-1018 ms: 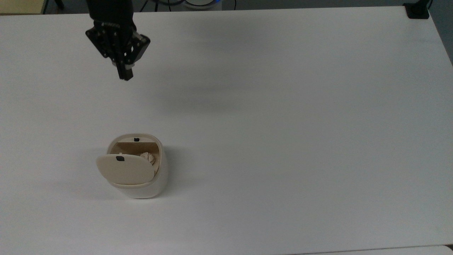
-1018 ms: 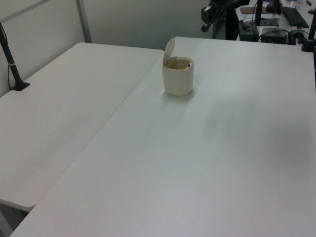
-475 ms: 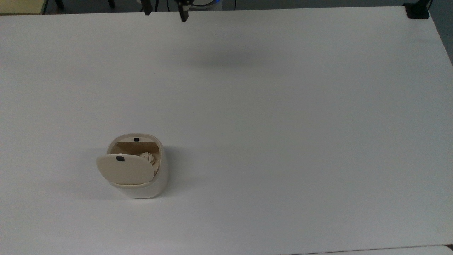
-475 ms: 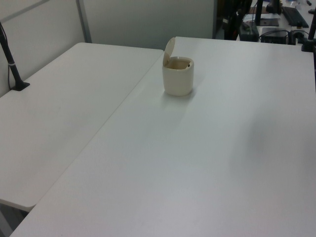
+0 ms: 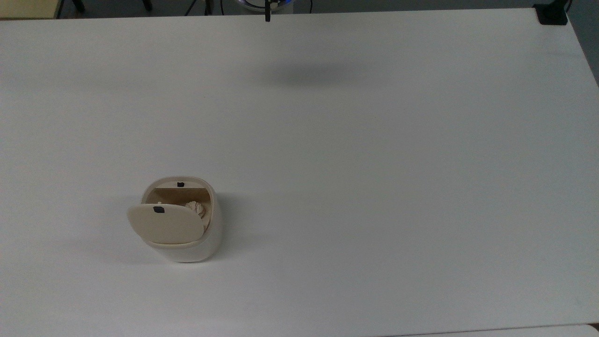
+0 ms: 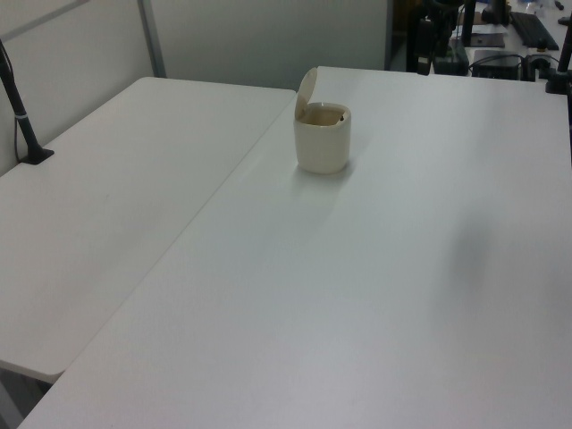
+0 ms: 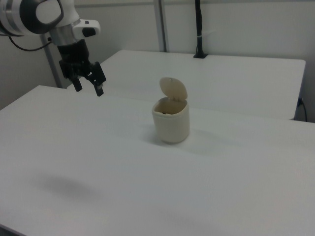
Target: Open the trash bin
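Cream-white plastic makes up the trash bin (image 5: 180,224), which stands on the white table (image 5: 374,164) in the lower left of the top view. Its flat beige lid (image 5: 164,223) is swung up on its hinge and stands nearly upright over one side of the rim, so the mouth is uncovered. A small black button (image 5: 180,184) sits on the rim at the side away from the lid, and a second small black mark shows on the lid's face. Inside, against the tan inner wall, lies a crumpled pale wad (image 5: 195,207) that looks like paper. No readable writing shows on the bin.

In the left view the bin (image 6: 323,136) stands in the upper middle of the frame, lid (image 6: 307,89) raised on the left view's left side. In the right view it (image 7: 171,118) sits near the centre, lid (image 7: 173,90) up at the back.

Upper left in the right view, the gripper (image 7: 88,86) hangs in the air above the table edge, well apart from the bin; its black jaws are spread apart and hold nothing. The arm (image 7: 34,12) above it is white with dark joints. A second white table (image 7: 221,78) adjoins the first.
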You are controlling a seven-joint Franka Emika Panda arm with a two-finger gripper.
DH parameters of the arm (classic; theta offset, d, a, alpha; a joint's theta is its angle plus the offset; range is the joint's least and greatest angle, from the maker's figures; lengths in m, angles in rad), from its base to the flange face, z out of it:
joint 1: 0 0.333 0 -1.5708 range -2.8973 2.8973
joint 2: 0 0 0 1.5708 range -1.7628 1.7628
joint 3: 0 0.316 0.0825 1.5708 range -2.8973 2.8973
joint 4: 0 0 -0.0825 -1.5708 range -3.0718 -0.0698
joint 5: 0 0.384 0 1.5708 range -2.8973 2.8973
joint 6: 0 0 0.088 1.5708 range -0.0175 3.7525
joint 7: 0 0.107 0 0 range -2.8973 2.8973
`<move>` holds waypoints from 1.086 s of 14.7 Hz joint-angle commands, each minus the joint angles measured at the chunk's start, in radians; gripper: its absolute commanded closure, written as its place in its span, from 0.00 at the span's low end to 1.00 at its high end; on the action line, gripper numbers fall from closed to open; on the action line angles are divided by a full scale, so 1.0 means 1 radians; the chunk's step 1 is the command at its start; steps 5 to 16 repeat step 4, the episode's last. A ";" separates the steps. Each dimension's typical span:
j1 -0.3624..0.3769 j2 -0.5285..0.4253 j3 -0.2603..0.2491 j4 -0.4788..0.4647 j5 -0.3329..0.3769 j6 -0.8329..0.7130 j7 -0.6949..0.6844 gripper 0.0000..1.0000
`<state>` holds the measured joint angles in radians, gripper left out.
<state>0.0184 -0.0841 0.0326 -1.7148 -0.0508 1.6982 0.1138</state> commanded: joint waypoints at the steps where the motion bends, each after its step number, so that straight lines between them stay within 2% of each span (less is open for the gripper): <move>1: -0.003 0.001 -0.003 -0.005 -0.020 -0.002 -0.108 0.00; 16: -0.005 0.001 -0.005 -0.002 -0.020 0.003 -0.100 0.00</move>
